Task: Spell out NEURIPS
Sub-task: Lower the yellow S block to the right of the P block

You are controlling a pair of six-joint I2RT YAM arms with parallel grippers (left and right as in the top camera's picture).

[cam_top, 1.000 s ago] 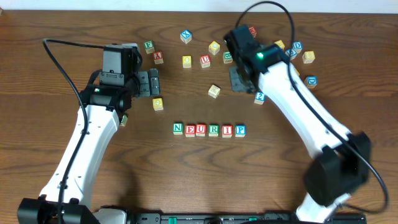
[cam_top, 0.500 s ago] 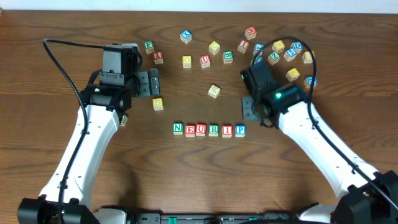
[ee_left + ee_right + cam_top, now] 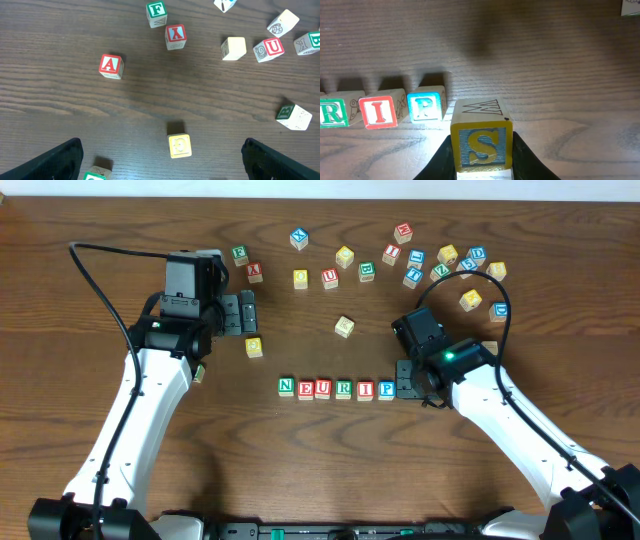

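Six cubes stand in a row reading N [image 3: 286, 387], E [image 3: 306, 389], U [image 3: 323, 389], R [image 3: 344, 389], I [image 3: 365, 390], P [image 3: 386, 390]. In the right wrist view the blue P [image 3: 425, 105], red I [image 3: 379, 111] and green R [image 3: 332, 114] line up at the left. My right gripper [image 3: 481, 161] is shut on the yellow S cube [image 3: 481, 142], just right of and slightly nearer than the P. From overhead the right gripper [image 3: 410, 377] hides the S. My left gripper [image 3: 245, 312] stands open at the back left with nothing between its fingers [image 3: 50, 161].
Loose cubes lie across the back of the table: a red A [image 3: 110, 65], a green F [image 3: 156, 11], a spare red U [image 3: 272, 47] and a cluster at the back right [image 3: 447, 255]. A yellow cube [image 3: 179, 145] sits just ahead of the left gripper. A pale wooden cube [image 3: 344, 326] lies mid-table.
The right arm has swung from the back cluster toward the front and come down at the right end of the row, beside the P. The left arm has not moved.
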